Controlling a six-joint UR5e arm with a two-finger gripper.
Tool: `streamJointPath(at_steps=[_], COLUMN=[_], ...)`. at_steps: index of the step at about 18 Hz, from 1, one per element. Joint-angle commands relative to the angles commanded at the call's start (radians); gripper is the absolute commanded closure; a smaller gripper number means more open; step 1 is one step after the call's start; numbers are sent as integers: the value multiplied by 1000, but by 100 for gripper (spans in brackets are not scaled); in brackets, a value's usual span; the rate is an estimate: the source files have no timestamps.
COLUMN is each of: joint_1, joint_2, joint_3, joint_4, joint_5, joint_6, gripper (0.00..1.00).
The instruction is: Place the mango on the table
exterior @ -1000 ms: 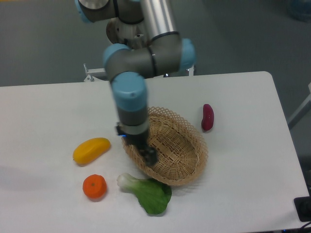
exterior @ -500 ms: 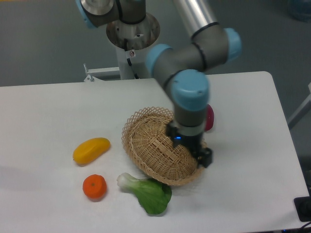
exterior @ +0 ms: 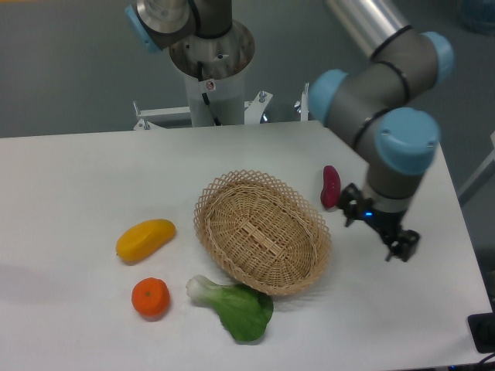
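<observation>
At the left of the frame you see the mango (exterior: 145, 239) lying on its side on the white table (exterior: 69, 178). Just below it sits a tangerine (exterior: 151, 297). A bok choy (exterior: 232, 308) lies lower centre, touching the rim of the empty wicker basket (exterior: 263, 232) at centre. A dark-red sweet potato (exterior: 330, 186) lies right of the basket. The gripper (exterior: 402, 247) hangs at the right, holding nothing; the jaws are open.

Looking down steeply from high in front of the table (exterior: 93, 178), facing the arm's base (exterior: 210, 66), taking in nearly everything.
</observation>
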Motion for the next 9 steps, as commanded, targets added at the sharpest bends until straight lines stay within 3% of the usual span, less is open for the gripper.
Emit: streamJointPath(at_steps=[3,9], joint_1=[17,23], joint_2=[-28,-38], joint_3=[35,39], joint_4=[-8,-3], joint_5=[0,0], joint_6=[9,9], gripper=[0,0])
